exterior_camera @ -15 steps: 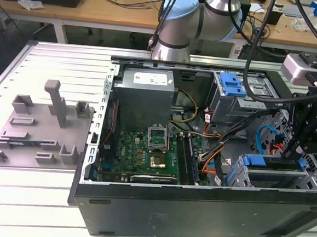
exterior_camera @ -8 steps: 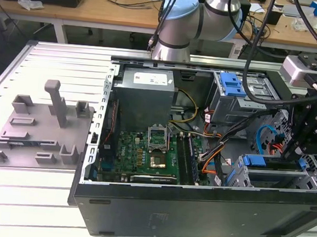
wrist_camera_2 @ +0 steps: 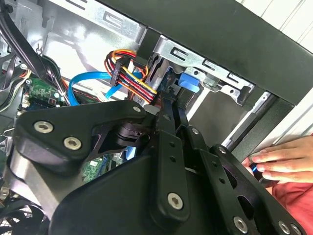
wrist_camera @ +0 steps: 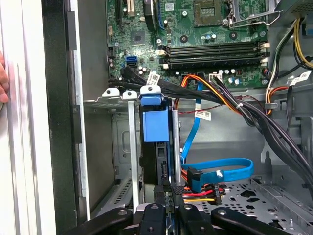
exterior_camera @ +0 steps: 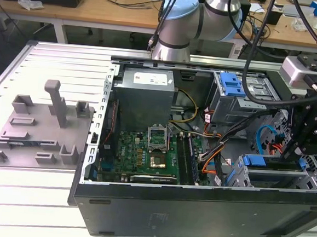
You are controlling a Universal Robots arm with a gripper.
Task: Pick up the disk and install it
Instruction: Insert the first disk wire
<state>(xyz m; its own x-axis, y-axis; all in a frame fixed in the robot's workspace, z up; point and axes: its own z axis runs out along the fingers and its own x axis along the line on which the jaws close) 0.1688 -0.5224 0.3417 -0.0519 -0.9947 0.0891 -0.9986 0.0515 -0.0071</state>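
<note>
The disk (wrist_camera: 155, 122) stands edge-on in the metal drive cage (wrist_camera: 110, 93) at the case's front corner, its blue carrier tab facing the motherboard. In the first wrist view my gripper (wrist_camera: 170, 190) is shut on the disk's thin rear edge. In the second wrist view the gripper (wrist_camera_2: 172, 105) reaches into the cage, with the blue carrier tab (wrist_camera_2: 188, 81) just beyond the fingers. In the exterior view the disk's blue rail (exterior_camera: 265, 161) lies in the cage at the exterior view's right, under the gripper (exterior_camera: 299, 154).
The open black computer case (exterior_camera: 195, 214) holds a green motherboard (exterior_camera: 145, 153), a grey power supply (exterior_camera: 146, 98) and loose cables (wrist_camera: 215, 169) beside the cage. A person's hand (wrist_camera_2: 283, 164) is over the table beside the case. A grey fixture (exterior_camera: 37, 125) sits at the exterior view's left.
</note>
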